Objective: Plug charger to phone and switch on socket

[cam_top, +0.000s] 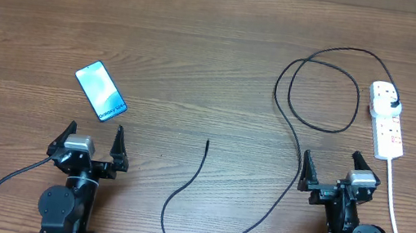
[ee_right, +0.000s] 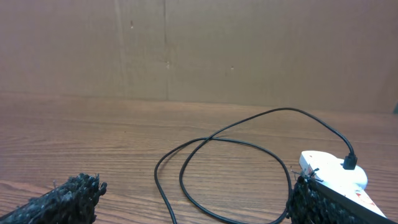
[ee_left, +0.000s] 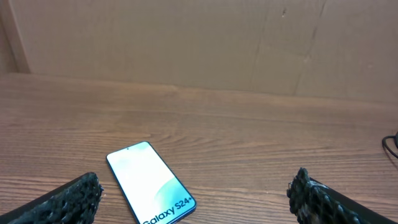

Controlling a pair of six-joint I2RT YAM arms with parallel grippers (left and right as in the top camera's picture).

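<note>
Well, nothing has begun, by the look of it: the first step, getting hold of the charger [cam_top: 164, 213], is not yet in hand. Both arms sit low at the near edge of the surface [cam_top: 201, 49], wrists level and pointing across it. The left fingers [cam_top: 118, 148] are spread wide with nothing between them, and the right fingers [cam_top: 307, 171] likewise.

The phone [cam_top: 101, 91] lies flat and askew just ahead of the left arm, screen lit, its "Galaxy" end nearer that arm. The charger's free end [cam_top: 206, 143] lies between the two arms, apart from the phone. From there the cable dips toward the near edge, runs up past the right arm, loops, and ends at the plug [cam_top: 392, 104] sitting in the socket [cam_top: 388, 127], which lies ahead and to the outer side of the right arm. Whether its switch is on I cannot tell.

Next, I'd judge, one arm must reach to that thin free end and pinch it close to the tip. A limp cable will twist, so the phone likely needs steadying.
</note>
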